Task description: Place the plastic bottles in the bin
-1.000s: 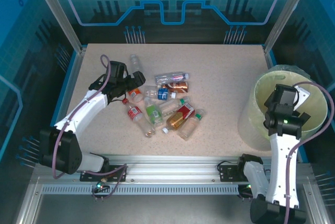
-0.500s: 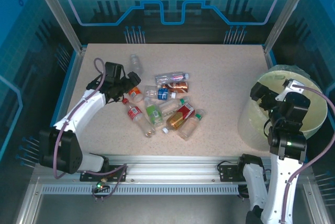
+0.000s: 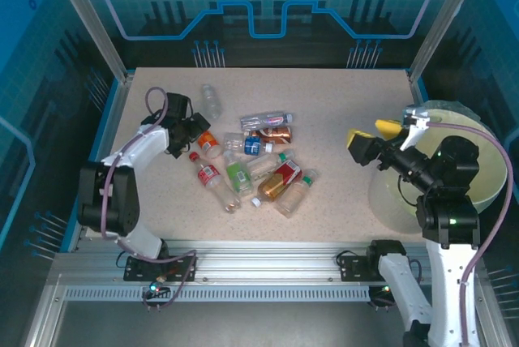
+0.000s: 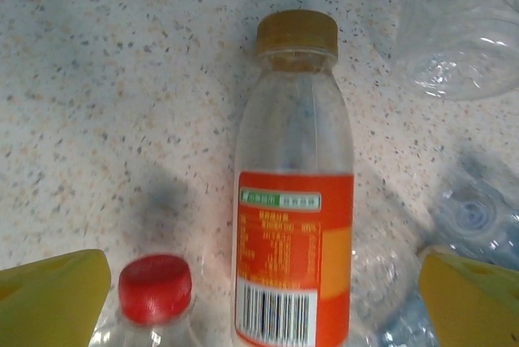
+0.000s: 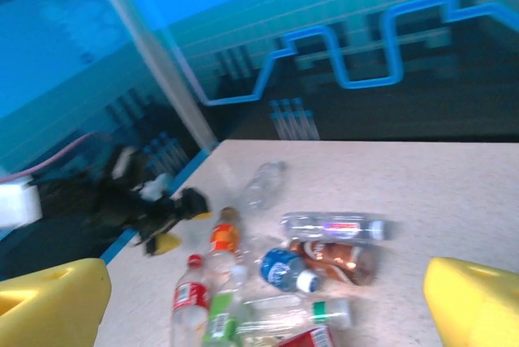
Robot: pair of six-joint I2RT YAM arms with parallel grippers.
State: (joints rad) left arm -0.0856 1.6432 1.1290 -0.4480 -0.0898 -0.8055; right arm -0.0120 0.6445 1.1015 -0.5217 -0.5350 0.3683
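Note:
Several plastic bottles lie in a loose pile (image 3: 255, 160) mid-table. At the pile's left edge is an orange-labelled bottle (image 3: 208, 144) with a brownish cap. My left gripper (image 3: 197, 130) is low over it and open. In the left wrist view this bottle (image 4: 293, 201) lies between the two yellow fingertips (image 4: 53, 294), which stand wide apart and do not touch it. A red-capped bottle (image 4: 154, 290) lies beside it. My right gripper (image 3: 371, 136) hangs open and empty in the air, just left of the bin (image 3: 388, 194). It faces the pile (image 5: 276, 282).
A clear bottle (image 3: 211, 101) lies apart at the back left. The pale bin stands at the table's right edge, under the right arm. Blue enclosure walls and metal posts (image 3: 89, 19) ring the table. Bare tabletop (image 3: 340, 104) stretches between the pile and the bin.
The right gripper has come up out of the bin and swung left over the table. The left gripper has moved in low over the orange-labelled bottle.

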